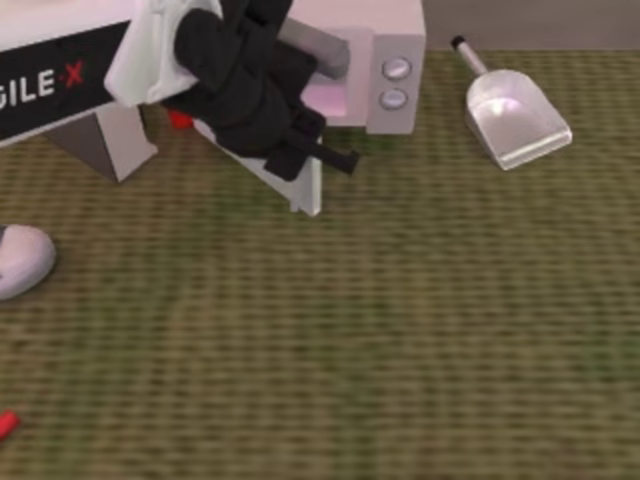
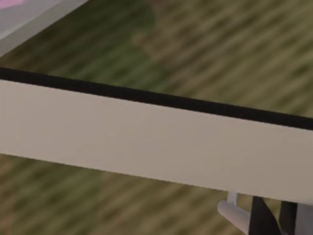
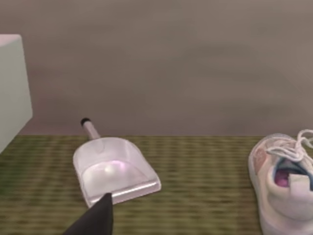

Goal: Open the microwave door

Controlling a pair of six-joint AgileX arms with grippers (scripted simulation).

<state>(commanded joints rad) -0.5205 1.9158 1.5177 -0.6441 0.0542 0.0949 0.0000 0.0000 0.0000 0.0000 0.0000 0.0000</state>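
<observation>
under the left gripper (image 1: 335,158) the microwave door (image 1: 300,185) stands swung open; finger state unclear.

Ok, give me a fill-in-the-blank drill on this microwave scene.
The microwave door stands ___, with the left claw by its edge. The microwave has ___ round knobs. In the top view, the clear scoop lies to the microwave's ___. The right arm is outside the top view.
Missing: open; two; right.
</observation>
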